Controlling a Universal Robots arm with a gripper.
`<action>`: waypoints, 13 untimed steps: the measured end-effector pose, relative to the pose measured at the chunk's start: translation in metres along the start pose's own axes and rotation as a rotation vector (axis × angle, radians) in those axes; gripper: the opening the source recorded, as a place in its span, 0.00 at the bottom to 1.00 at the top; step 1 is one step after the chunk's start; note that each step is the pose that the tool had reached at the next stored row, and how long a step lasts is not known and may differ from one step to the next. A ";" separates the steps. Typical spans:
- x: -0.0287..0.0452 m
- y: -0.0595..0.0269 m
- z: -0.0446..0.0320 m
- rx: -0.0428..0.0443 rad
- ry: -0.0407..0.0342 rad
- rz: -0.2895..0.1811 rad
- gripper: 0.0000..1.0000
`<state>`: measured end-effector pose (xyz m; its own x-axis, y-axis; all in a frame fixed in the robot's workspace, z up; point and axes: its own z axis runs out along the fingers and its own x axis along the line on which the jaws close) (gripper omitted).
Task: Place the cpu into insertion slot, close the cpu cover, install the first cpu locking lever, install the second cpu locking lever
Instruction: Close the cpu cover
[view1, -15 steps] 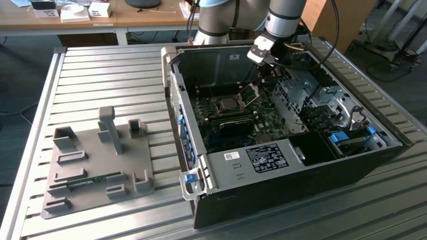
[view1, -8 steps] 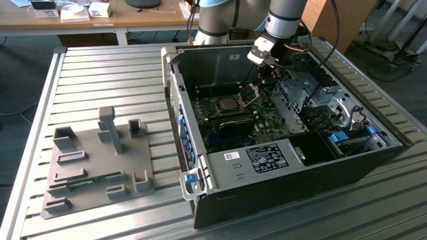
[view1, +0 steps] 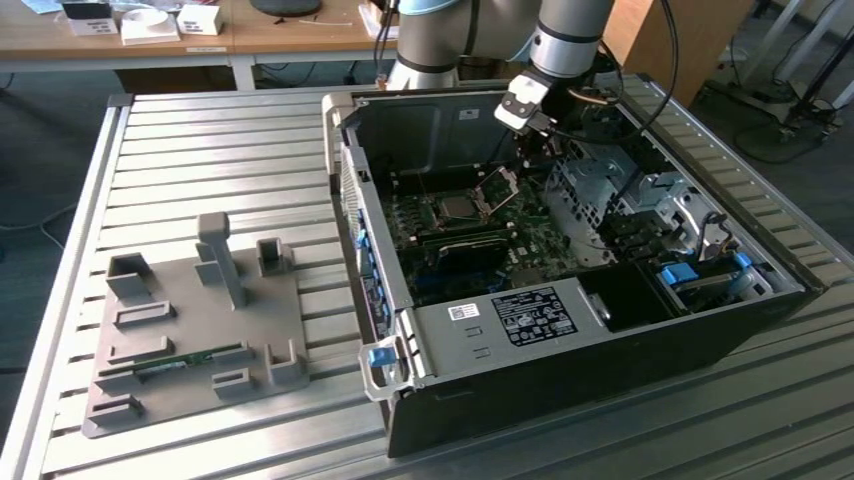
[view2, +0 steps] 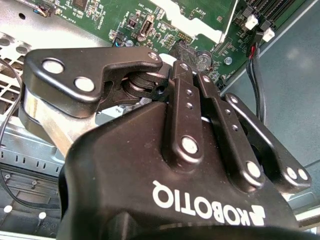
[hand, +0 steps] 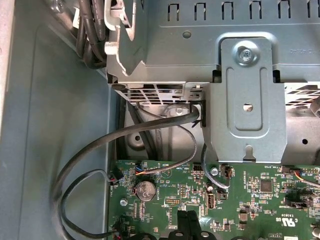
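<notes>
Showing my fingers (hand: 181, 226) drawn together, pad against pad, with nothing visible between them; my gripper (hand: 187, 220) carries no part. In the first wrist view the tips hang over the green board (hand: 260, 200) close to its edge, near a round battery (hand: 145, 190) and the black cables (hand: 150, 131) that loop out from under a grey bracket (hand: 247, 100). Closed tips make one narrow point, which I judge suits pushing a thin plate better than gripping it.

In the exterior view I reach down into the open case (view1: 574, 385). It lies on its side on a slatted table (view1: 200, 150), so the board faces up toward me.

The cpu (view1: 458, 208) lies flat in the slot (view1: 435, 212), silvery top up, so the first step reads as done. The cover (view1: 498, 187) stands tilted up on its hinge at the slot's edge on the exterior view's right, not yet folded over the chip. It is the task part nearest my tips, which sit above it and slightly toward the exterior view's right, apart from it. The levers are too small to make out.

Well apart, on the exterior view's left, a grey fixture (view1: 200, 330) holds a green memory stick (view1: 174, 362), which plays no part in this task.
</notes>
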<state>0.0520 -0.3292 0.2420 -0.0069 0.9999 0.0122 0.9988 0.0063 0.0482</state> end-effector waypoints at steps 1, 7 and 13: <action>0.0000 0.0000 0.0000 0.0000 0.0000 0.000 0.11; 0.0000 -0.0025 0.0001 -0.0014 0.0001 0.000 0.11; 0.0001 -0.0111 -0.0001 -0.0066 -0.0001 0.000 0.11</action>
<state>0.0410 -0.3292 0.2416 -0.0070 0.9999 0.0121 0.9985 0.0064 0.0548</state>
